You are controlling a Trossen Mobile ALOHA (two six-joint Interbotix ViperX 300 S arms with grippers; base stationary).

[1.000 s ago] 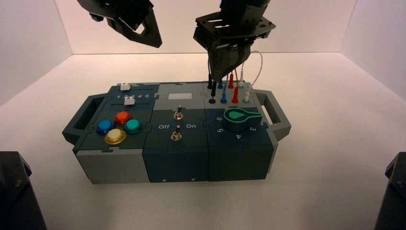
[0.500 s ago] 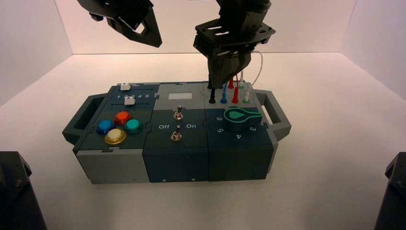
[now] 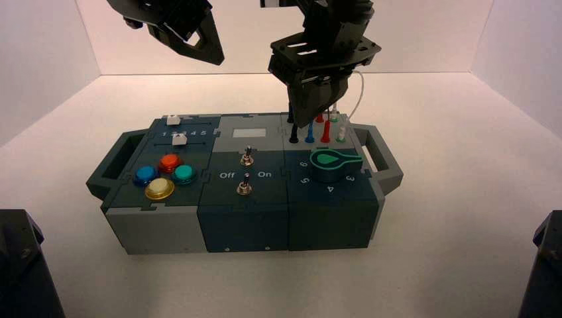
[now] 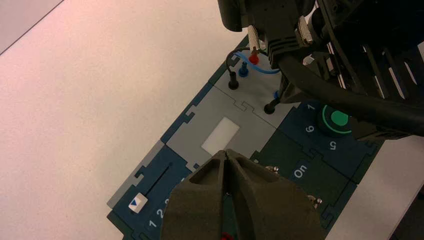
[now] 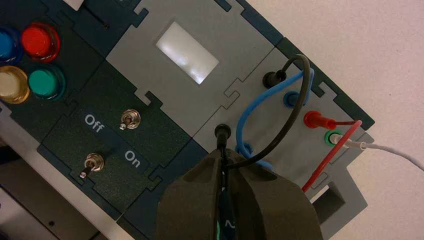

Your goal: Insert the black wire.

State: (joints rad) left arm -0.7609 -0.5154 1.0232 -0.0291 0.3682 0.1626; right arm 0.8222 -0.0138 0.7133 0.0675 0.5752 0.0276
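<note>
The black wire (image 5: 293, 105) loops over the grey socket panel (image 5: 280, 150) at the box's back right. One black plug (image 5: 270, 77) stands in the rear socket. Its other plug (image 5: 222, 131) is at the front socket, and my right gripper (image 5: 223, 156) is shut on it just above the panel. In the high view that gripper (image 3: 310, 121) points down at the front black plug (image 3: 293, 135). My left gripper (image 3: 213, 54) hangs parked high above the box's back left, and in its own view the left gripper (image 4: 226, 152) is shut and holds nothing.
A blue wire (image 5: 243, 124), a red wire (image 5: 332, 146) and a white wire (image 5: 391, 151) share the panel, close to my right fingers. The green knob (image 3: 329, 164) sits just in front, two toggle switches (image 3: 246, 157) in the middle, several coloured buttons (image 3: 169, 163) to the left.
My right gripper has come down toward the panel with the front black plug, which now stands lower at its socket. The left arm has not moved.
</note>
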